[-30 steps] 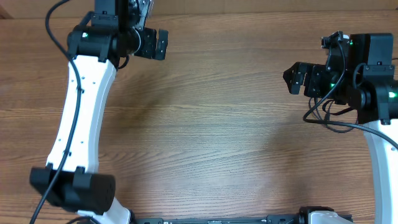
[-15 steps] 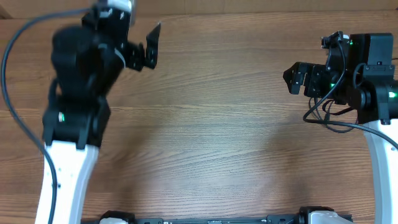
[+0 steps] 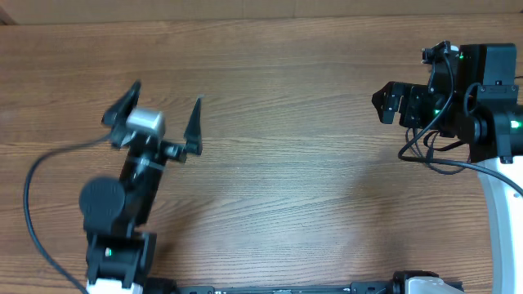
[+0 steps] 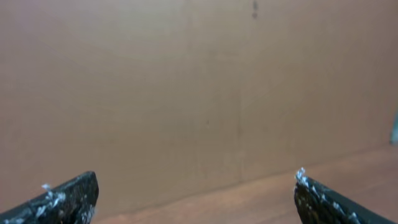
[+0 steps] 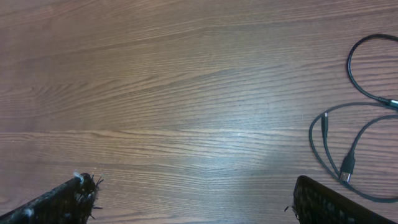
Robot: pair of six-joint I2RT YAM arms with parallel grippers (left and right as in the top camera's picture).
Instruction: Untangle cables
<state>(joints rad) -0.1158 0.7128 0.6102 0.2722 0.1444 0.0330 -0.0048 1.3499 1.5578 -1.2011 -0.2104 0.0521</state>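
Two grippers stood wide open and empty, so untangling looked unstarted; the right gripper (image 3: pixel 383 104), nearer than the left gripper (image 3: pixel 164 98), would need to reach the looped cables (image 5: pixel 346 169).

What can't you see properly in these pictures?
Right wrist view: the cables run off the right edge, so their far ends and any knot are hidden.
Overhead: cords by the right arm cannot be told from its own wiring.
Left wrist view: only a blurry brown surface past the left gripper.
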